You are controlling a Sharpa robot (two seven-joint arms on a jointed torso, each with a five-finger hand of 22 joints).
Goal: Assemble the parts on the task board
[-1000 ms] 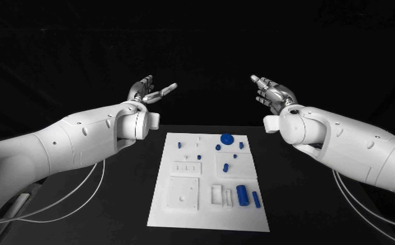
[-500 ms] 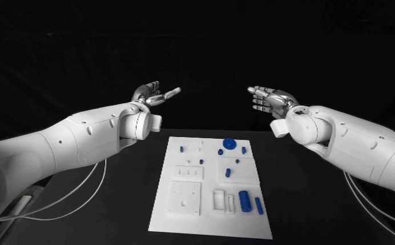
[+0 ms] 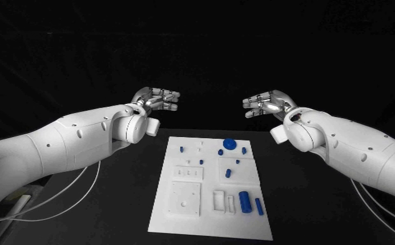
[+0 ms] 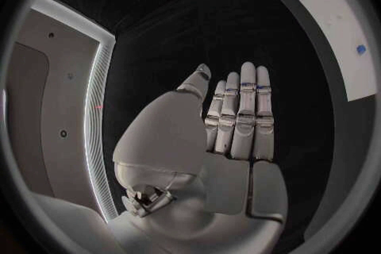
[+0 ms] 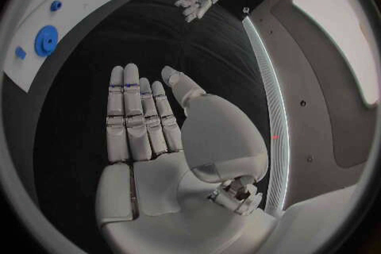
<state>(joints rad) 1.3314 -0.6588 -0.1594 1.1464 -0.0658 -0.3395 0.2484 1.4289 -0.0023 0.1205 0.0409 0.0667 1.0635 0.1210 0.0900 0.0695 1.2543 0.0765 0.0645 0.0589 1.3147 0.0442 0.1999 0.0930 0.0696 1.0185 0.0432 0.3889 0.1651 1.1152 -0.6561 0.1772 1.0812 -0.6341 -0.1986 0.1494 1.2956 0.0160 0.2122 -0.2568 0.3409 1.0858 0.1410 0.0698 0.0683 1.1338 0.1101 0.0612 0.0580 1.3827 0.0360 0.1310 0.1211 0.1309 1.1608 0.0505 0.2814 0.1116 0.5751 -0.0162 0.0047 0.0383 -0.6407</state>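
nothing is held by the flat, empty left robot hand [image 3: 156,97] or right robot hand [image 3: 265,103] beyond the task board [image 3: 185,213], where loose parts [image 3: 243,199] suggest assembly is barely begun.

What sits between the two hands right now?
Nothing: in the head view the left hand and right hand hover apart, empty, beyond the task board's far end, only dark background between them.

matt white task board [image 3: 188,191], glossy blue parts [image 3: 244,201], matt black table [image 3: 107,211].
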